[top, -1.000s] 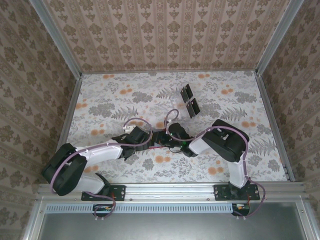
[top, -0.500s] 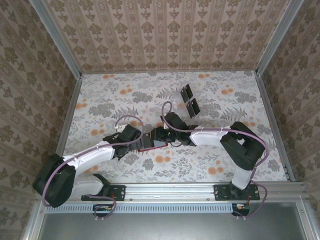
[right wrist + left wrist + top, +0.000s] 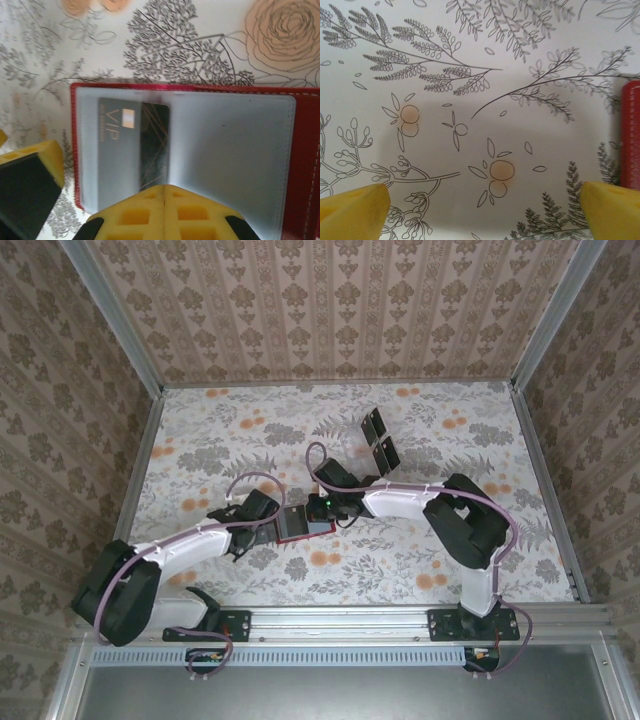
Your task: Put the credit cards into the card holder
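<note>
the small red leather-like card holder (image 3: 302, 165) lies open on the flower-patterned table (image 3: 450, 560), between the two arms, with its frosted clear plastic sleeves (image 3: 230, 160) facing up. a thin black credit card (image 3: 125, 145) marked vip sits partway under one sleeve. its lower edge is hidden behind the right hand (image 3: 165, 197), whose yellow fingers are pressed together; whether they pinch anything cannot be made out. the left hand (image 3: 485, 210) hovers just beside the holder's edge, fingers spread wide, grasping nothing. two more black cards (image 3: 384, 453) lie farther back, close together.
</note>
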